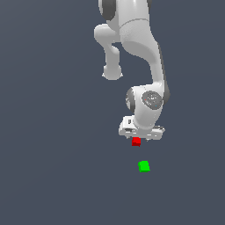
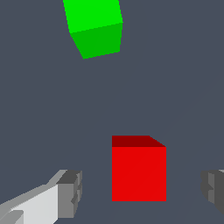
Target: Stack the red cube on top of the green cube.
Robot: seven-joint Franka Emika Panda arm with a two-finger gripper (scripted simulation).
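Wrist view — red cube (image 2: 138, 173) between open gripper (image 2: 142, 190) fingers.

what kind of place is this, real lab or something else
Most likely a simulated test scene, not a real lab: a flat, featureless grey-blue floor, a smoothly rendered white robot arm, and two tiny plain cubes, one bright red and one bright green, with no texture.

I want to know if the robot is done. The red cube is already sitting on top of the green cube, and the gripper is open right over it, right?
Not quite. The red cube is not on the green cube; the wrist view shows them apart on the floor. The rest holds: the gripper is open, with the red cube between its fingers.
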